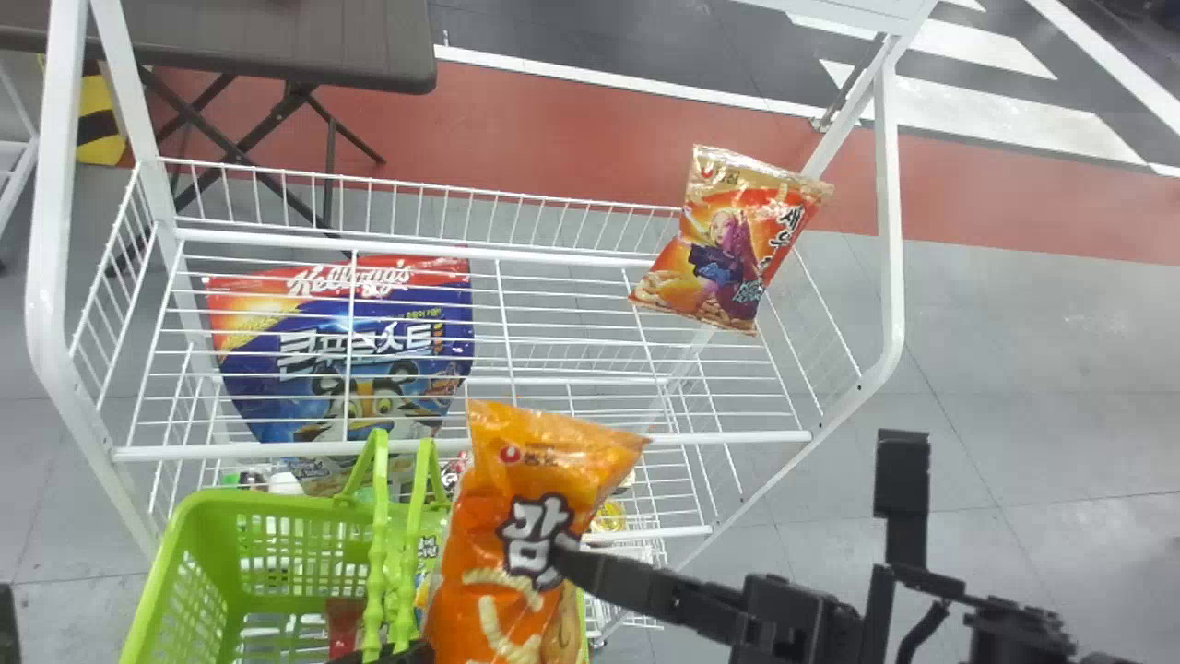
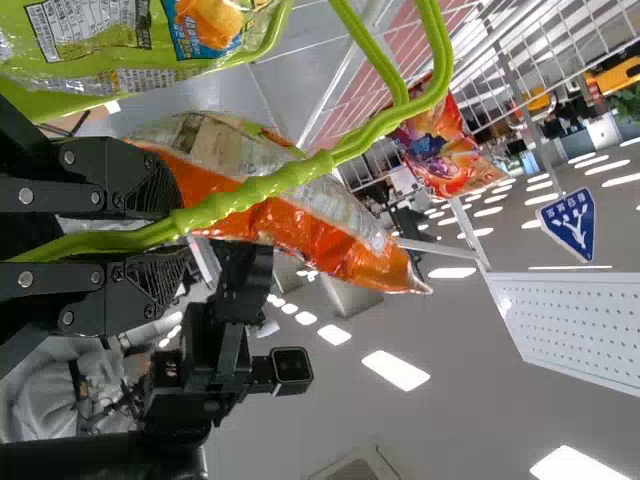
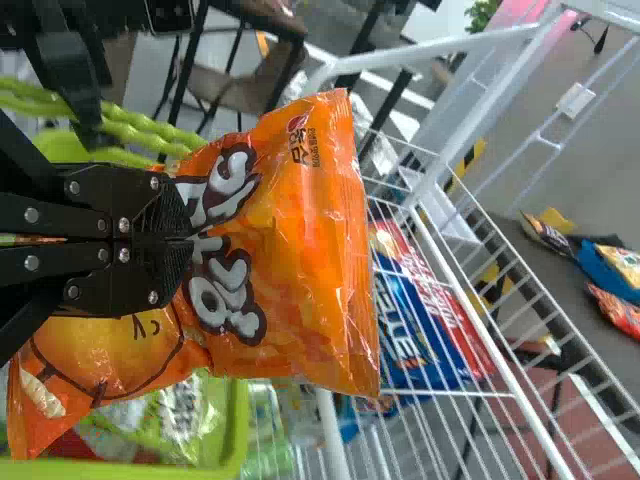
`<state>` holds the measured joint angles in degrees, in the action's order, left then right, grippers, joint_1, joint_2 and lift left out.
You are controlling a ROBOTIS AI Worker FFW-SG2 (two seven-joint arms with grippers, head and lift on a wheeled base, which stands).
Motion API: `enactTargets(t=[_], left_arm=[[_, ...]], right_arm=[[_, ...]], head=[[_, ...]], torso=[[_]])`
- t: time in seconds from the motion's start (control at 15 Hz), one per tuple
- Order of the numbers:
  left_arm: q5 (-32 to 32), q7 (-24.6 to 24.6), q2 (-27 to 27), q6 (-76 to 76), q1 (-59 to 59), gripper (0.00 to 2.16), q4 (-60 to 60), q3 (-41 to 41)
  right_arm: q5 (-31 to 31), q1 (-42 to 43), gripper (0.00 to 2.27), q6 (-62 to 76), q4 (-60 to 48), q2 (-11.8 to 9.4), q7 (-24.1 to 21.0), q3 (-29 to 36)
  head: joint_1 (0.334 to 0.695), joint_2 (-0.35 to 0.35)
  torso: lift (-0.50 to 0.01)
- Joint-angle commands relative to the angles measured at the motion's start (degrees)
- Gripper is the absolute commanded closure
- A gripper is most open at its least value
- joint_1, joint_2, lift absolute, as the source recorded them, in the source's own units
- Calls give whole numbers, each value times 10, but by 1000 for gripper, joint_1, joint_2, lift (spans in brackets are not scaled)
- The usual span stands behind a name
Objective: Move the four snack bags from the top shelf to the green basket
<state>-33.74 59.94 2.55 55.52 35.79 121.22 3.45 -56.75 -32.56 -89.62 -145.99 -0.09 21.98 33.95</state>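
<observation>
Orange and shiny, the snack bag (image 1: 516, 498) is pinched by the right gripper (image 3: 187, 237), over the right side of the green basket (image 1: 277, 505). The left gripper (image 2: 178, 226) pinches the basket's handles (image 1: 378, 544). The job now looks like putting this bag in: keep clear of the handles, lower it, let go. Another bag (image 1: 737, 244) sits on the top shelf (image 1: 461, 251), so fetch that after.

Beyond the right gripper (image 1: 576, 558) and to its left, a blue-and-red cereal bag (image 1: 341, 350) lies beneath the top wires. Farther beyond, on that side, stands a dark counter (image 1: 277, 46) on folding legs, with a yellow-and-black block (image 1: 97, 120) by it. A red floor strip (image 1: 553, 129) crosses beyond the gripper; white floor stripes (image 1: 1005, 115) lie past it, to the right. Well apart is a blue sign (image 2: 570, 225).
</observation>
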Motion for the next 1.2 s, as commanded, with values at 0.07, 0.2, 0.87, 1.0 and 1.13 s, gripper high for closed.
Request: enactTargets(t=[0.07,0.2,0.87,1.0,1.13], left_arm=[[0,0,0,-5,0,988,-1,-1],[-2,1,0,-5,0,988,0,-1],[-4,6,7,-2,24,988,31,-8],[-3,6,8,0,24,988,32,-9],[-3,4,7,0,24,988,32,-9]], right_arm=[[9,-22,2236,-5,49,1,-4,-38],[37,-24,2240,-5,75,1,-8,-58],[216,36,1453,100,145,1,-77,-217],[221,62,383,102,175,1,-68,-226],[204,64,127,93,186,1,-57,-238]], head=[[695,-350],[695,-342],[695,-309],[695,-275],[695,-252]], torso=[[0],[0],[0],[0],[0]])
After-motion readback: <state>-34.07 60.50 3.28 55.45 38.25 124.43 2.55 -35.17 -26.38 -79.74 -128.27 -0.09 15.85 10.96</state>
